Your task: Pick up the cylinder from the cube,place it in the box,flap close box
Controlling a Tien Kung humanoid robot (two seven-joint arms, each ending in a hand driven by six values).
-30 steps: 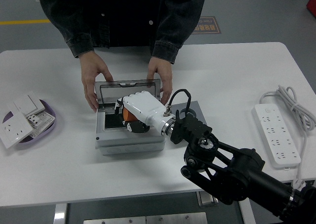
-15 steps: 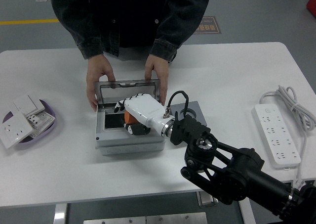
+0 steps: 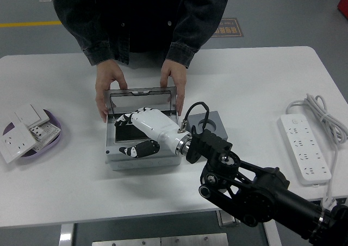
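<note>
The grey box (image 3: 142, 160) stands at the table's middle, and its clear lid (image 3: 142, 100) is tilted up at the back. A person at the far side holds the lid's two corners, one hand (image 3: 106, 88) on the left and one hand (image 3: 175, 83) on the right. My right hand (image 3: 124, 134), white with black fingertips, reaches into the box from the right, its fingers spread over the dark inside and holding nothing. The orange cylinder does not show; the hand covers much of the inside. The grey cube (image 3: 216, 125) with a round hole lies just right of the box.
A purple plate (image 3: 56, 138) with white socket panels sits at the left edge. A white power strip (image 3: 304, 148) with its coiled cable lies at the right. My black forearm (image 3: 255, 189) crosses the near right of the table.
My right hand was curled on the orange cylinder inside the box; now its fingers have spread and the cylinder is out of sight. The person has kept the lid at the same tilt.
</note>
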